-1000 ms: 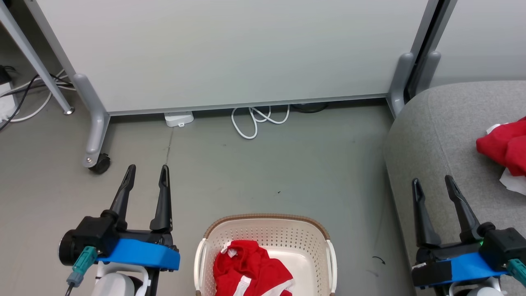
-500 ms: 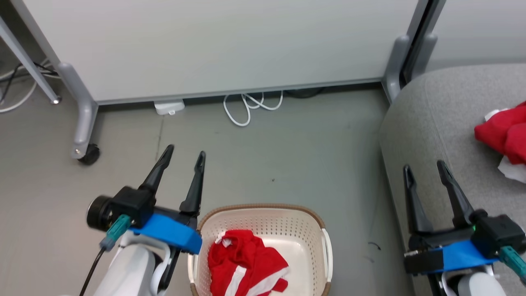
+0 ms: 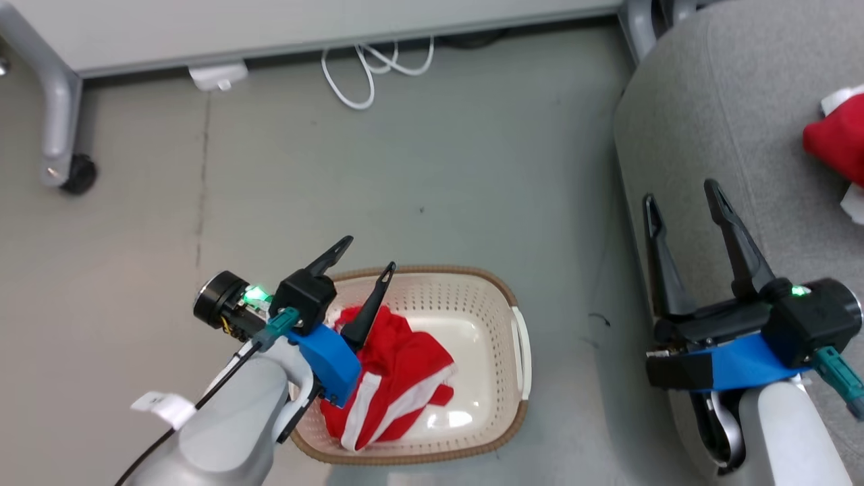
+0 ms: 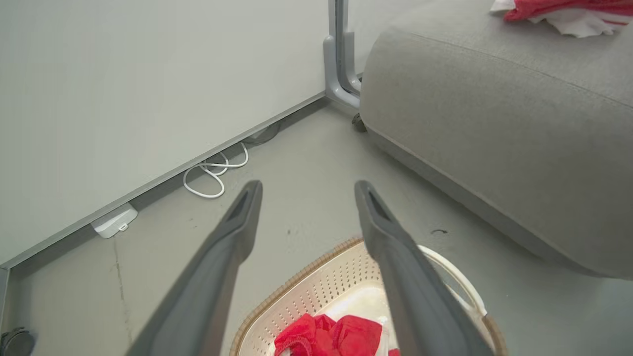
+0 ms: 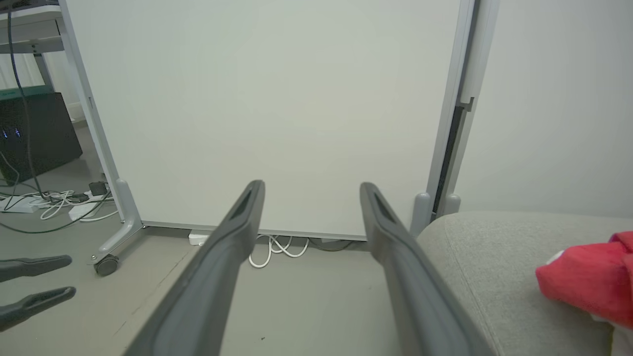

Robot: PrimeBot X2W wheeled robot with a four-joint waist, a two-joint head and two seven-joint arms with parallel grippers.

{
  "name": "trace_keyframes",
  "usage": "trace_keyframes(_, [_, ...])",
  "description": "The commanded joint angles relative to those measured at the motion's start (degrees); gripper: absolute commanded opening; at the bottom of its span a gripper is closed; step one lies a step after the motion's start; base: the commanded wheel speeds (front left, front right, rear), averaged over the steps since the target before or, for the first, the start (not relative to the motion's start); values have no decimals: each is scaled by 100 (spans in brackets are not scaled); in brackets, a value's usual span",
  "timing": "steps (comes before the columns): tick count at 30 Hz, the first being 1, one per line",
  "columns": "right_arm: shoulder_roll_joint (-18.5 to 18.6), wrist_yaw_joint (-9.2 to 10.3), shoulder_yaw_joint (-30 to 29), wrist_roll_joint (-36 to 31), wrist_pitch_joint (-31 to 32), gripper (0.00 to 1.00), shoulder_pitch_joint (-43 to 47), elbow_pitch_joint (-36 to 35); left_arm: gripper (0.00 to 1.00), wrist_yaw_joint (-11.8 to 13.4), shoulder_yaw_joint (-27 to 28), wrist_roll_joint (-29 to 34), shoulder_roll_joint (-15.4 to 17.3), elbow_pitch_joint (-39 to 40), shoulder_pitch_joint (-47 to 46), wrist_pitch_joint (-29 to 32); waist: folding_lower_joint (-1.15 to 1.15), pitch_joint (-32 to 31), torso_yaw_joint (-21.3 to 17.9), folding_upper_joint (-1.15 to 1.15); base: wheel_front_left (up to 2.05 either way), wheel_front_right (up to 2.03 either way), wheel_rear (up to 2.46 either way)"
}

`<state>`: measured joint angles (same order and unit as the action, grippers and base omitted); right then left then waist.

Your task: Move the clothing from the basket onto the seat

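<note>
Head view: the left pincer (image 3: 369, 253) hung wide open over the left side of the basket (image 3: 503, 287), just above the red garment (image 3: 398, 364) bunched in there. The other red garment (image 3: 837, 138) already lay on the seat (image 3: 709, 101). The right pincer (image 3: 680, 191) sat open and empty by the seat's edge.

Left wrist view: the fingers aimed past the cloth at the floor (image 4: 296, 207), so I'd tip the wrist down and go for the thick bunch, clear of the rim.

Right wrist view: its fingers stood apart, white panel (image 5: 272, 99) behind.
</note>
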<state>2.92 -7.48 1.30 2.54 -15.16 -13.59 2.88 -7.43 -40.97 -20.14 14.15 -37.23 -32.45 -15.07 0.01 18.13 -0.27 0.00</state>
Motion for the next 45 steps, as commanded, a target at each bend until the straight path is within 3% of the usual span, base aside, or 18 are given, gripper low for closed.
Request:
trace_keyframes(1, [-4,-3,35,-46,0,100,-158,-40,100,-6,-247,-70,56,-183,-289,-15,-1,359,-145,0,0,0,0])
trace_keyframes(14, [-4,-3,242,-248,0,100,-808,-351,100,-7,-2739,-378,134,-1872,-1552,155,-1,1670,-498,0,0,0,0])
trace_keyframes(18, [-5,-3,277,-252,0,100,-999,-497,100,-7,-3188,-282,109,-2195,-1912,390,-1,2197,-611,0,0,0,0])
trace_keyframes(30, [-5,-3,362,-140,0,100,-1230,-754,100,-7,-3247,683,174,-2563,-1950,1367,-1,3032,-836,0,0,0,0])
trace_keyframes(36, [-5,-3,444,-89,0,100,-1216,-1048,100,-7,-3248,1072,364,-2822,-2124,1522,-1,3363,-1044,0,0,0,0])
trace_keyframes(45, [-5,-3,450,-75,0,100,-1025,-1421,100,-7,-3249,1169,373,-3157,-2506,1544,-1,3725,-1118,0,0,0,0])
